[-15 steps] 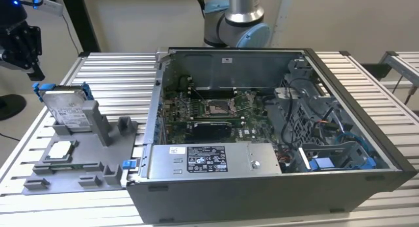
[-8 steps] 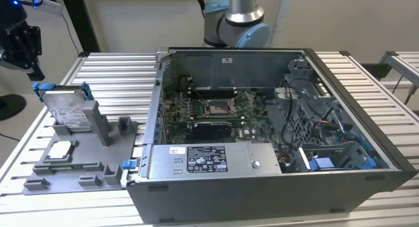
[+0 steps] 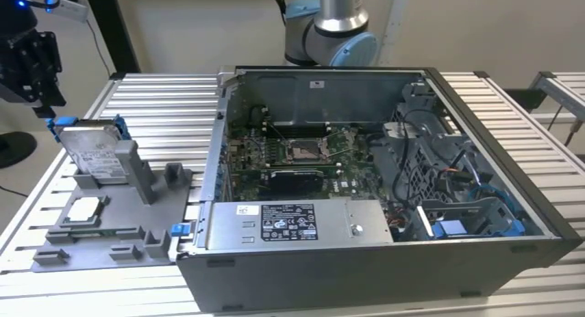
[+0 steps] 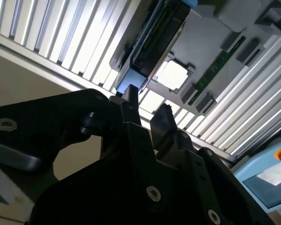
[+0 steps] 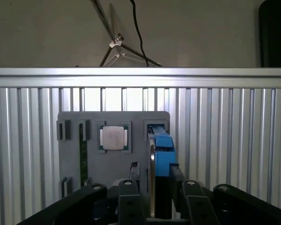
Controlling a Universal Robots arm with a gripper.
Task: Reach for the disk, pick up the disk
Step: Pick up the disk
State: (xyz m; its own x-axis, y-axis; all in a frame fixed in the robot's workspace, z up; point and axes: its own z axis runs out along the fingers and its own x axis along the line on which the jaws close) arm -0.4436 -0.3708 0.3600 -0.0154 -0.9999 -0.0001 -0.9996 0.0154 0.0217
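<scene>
The disk (image 3: 92, 151), silver-grey with a white label and a blue bracket, stands on edge in a grey holder (image 3: 137, 194) at the exterior view's left. My black gripper (image 3: 37, 77) hangs just beyond the disk's top end, not touching it. In the first wrist view the disk (image 5: 160, 149) shows edge-on, running down between my two fingers (image 5: 129, 197); the gripper (image 5: 159, 187) is open with a finger on each side of it. In the second wrist view the fingertips (image 4: 131, 96) sit just short of the blue bracket (image 4: 129, 87), and the gripper (image 4: 147, 107) holds nothing.
A small silver square chip (image 3: 84, 209) lies in the same grey holder, beside the disk. An open computer case (image 3: 366, 180) takes up the middle and the exterior view's right of the slatted metal table (image 3: 155, 98). The arm's base (image 3: 329, 36) stands behind the case.
</scene>
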